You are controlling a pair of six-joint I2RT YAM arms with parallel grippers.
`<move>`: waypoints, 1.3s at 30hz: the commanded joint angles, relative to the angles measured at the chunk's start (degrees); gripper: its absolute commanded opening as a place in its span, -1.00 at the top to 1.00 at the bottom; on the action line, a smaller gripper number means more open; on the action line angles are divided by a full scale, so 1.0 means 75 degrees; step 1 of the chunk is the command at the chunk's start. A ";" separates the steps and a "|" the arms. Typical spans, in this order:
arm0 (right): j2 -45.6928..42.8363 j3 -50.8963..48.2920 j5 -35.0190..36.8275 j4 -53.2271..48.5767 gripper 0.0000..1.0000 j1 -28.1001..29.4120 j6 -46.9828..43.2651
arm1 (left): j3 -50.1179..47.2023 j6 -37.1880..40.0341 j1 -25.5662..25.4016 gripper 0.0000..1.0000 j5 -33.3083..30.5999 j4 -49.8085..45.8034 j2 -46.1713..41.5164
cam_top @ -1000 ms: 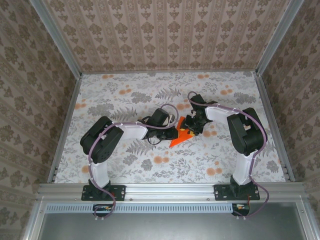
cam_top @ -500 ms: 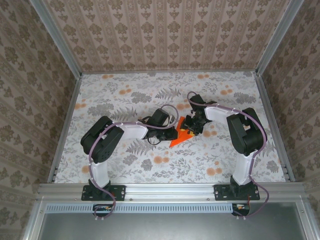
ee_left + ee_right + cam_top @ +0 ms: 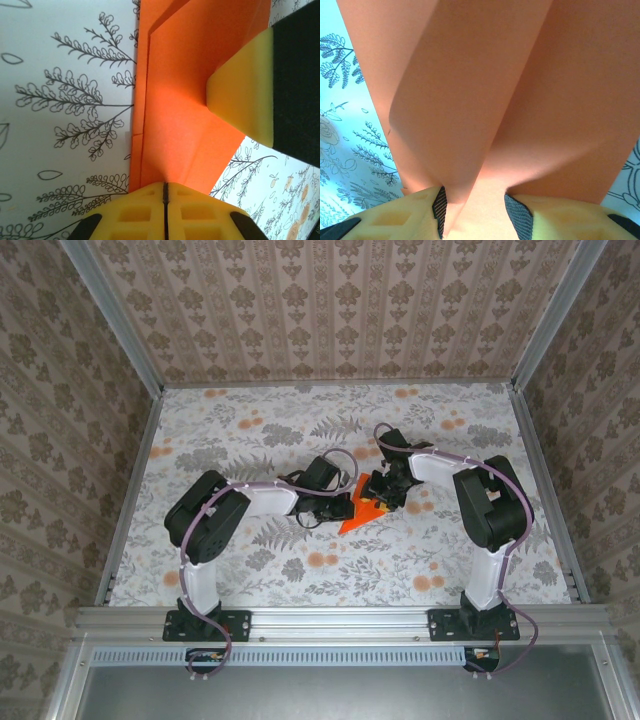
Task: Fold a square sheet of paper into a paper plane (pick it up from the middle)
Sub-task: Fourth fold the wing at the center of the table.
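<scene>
Mid-worktop (image 3: 250, 430): orange paper (image 3: 357, 514), already a creased wedge w/ tip at 7 o'clock. Left claw (image 3: 165, 192) pressed together at its 9 o'clock edge, prob. flattening the crease. Right claw (image 3: 475, 207) part-spread over the paper.

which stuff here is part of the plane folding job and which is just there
Part of the job:
- orange paper, already folded into a creased wedge, at the table's middle
- left hand, shut on the paper's edge
- right hand, paper under its fingers

Just there:
- floral tablecloth
- patterned walls
- metal frame rail
</scene>
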 commanded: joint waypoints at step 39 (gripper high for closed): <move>-0.0801 -0.1405 -0.1577 0.2422 0.92 0.0286 -0.1338 | -0.0272 0.0197 0.0173 1.00 0.0087 -0.0983 0.0222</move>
